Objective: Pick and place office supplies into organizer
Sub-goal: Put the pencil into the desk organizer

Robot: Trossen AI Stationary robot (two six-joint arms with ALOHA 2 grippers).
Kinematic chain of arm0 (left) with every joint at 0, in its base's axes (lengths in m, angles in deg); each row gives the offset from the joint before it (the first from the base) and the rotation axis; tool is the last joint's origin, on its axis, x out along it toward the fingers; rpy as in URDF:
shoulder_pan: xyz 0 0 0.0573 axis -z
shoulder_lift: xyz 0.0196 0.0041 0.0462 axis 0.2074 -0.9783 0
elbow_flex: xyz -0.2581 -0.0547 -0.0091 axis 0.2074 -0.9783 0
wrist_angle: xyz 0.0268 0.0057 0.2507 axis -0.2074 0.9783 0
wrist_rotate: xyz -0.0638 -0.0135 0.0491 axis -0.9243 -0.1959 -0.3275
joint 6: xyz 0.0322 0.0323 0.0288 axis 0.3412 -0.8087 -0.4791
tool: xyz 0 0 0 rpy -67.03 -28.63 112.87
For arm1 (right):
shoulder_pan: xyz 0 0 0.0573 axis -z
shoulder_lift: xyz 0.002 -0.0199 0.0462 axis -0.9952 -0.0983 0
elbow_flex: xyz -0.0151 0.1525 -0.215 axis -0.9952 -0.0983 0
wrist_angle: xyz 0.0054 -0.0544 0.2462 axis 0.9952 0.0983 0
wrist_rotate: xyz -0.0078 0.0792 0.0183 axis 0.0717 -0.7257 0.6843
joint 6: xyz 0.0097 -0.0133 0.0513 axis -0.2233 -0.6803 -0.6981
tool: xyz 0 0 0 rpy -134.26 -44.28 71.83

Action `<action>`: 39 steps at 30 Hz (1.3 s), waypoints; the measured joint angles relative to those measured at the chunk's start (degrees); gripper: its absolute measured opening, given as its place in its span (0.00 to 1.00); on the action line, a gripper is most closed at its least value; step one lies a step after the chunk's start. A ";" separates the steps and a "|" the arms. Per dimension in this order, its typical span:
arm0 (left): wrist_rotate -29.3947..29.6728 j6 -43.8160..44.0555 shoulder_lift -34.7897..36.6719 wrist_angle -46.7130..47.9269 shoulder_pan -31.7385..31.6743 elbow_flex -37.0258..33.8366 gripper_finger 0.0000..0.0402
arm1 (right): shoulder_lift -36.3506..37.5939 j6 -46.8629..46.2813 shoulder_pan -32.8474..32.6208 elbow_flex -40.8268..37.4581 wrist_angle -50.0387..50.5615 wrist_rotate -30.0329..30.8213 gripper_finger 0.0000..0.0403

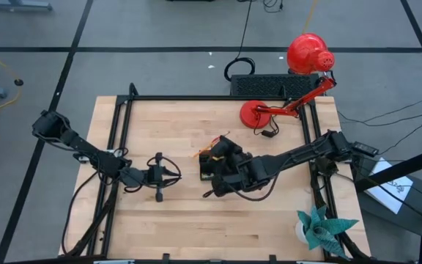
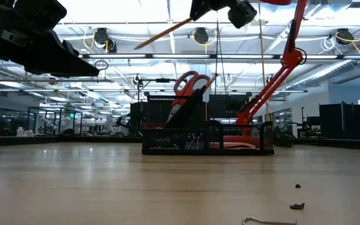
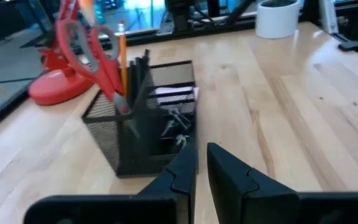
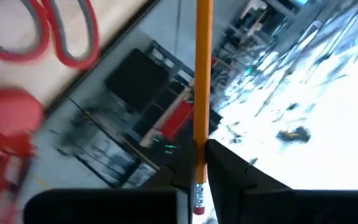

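Left hand [image 3: 201, 171]: fingers close together with a slim gap, gripping nothing, low over the counter [image 1: 174, 213] just left of the mesh organizer [image 3: 145, 134]. Organizer: mid-counter, containing red-handled scissors [image 3: 89, 53] and a pencil [image 3: 122, 59] standing upright, small clips [image 3: 176, 121] and a pink pad [image 3: 178, 93] in its lower trays. Right hand [image 4: 197, 171]: above the organizer, clamped on an orange pencil [image 4: 202, 74] near its eraser end; red desk lamp [image 1: 299, 77] behind, at the counter's far right corner.
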State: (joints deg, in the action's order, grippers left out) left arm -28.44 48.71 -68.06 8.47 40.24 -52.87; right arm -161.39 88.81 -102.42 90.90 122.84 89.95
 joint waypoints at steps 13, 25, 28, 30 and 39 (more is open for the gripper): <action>-10.44 -0.30 0.00 -3.51 0.04 0.00 0.12 | 0.04 12.49 2.02 -10.28 -6.80 -0.79 0.06; -10.05 -0.67 0.00 -3.51 0.04 0.00 0.12 | 0.33 13.76 5.16 -11.85 -6.83 -1.89 0.06; -10.05 -0.67 0.00 -3.49 0.04 -0.01 0.12 | 0.33 17.49 5.16 -11.85 -7.73 -2.91 0.06; -10.05 -0.66 0.00 -3.47 0.04 -0.02 0.12 | 0.33 20.08 5.22 -11.85 -10.23 -3.22 0.06; -10.05 -0.88 0.00 -3.39 0.04 -0.02 0.12 | 0.31 40.97 5.79 -19.39 -31.78 -7.71 0.06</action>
State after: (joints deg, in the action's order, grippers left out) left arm -38.49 47.83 -68.06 5.08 40.28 -52.89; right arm -161.09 129.78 -96.63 71.51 91.07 82.24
